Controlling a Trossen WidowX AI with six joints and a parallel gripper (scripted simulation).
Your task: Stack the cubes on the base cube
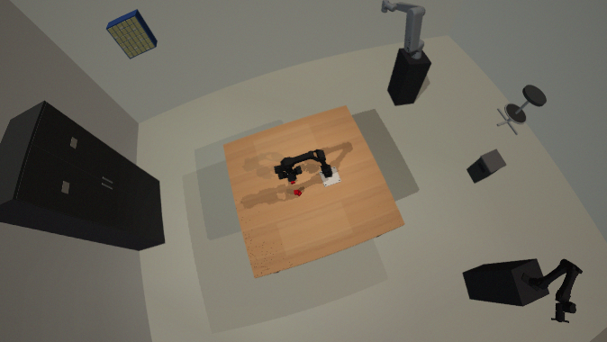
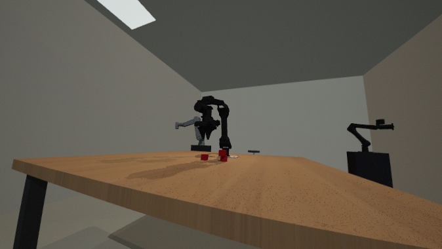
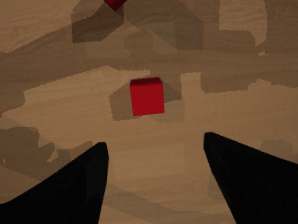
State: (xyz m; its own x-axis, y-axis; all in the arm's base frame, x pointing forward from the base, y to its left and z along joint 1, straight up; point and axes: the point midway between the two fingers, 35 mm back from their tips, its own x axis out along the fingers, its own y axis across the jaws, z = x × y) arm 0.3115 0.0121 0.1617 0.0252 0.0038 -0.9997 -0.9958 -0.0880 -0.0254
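A loose red cube [image 1: 293, 182] [image 2: 204, 157] [image 3: 147, 97] lies flat on the table, apart from the stack. The red base cube [image 2: 224, 159] stands on the table, with the other red cube [image 2: 222, 153] on top of it, offset to the left in the exterior view. In the top view the stack [image 1: 297, 193] is one small red patch. A red corner [image 3: 115, 4] shows at the wrist view's top edge. My gripper [image 2: 205, 138] [image 3: 156, 144] is open and empty, pointing down, well above the table and near the loose cube. The exact overhang and corner are too small to tell.
The arm's white base plate [image 1: 332, 179] is on the wooden table [image 1: 315, 234], beside the cubes. The arm's shadows fall across the cubes' area. Another black arm [image 1: 568, 283] and a grey arm [image 1: 413, 29] stand on pedestals away from the table.
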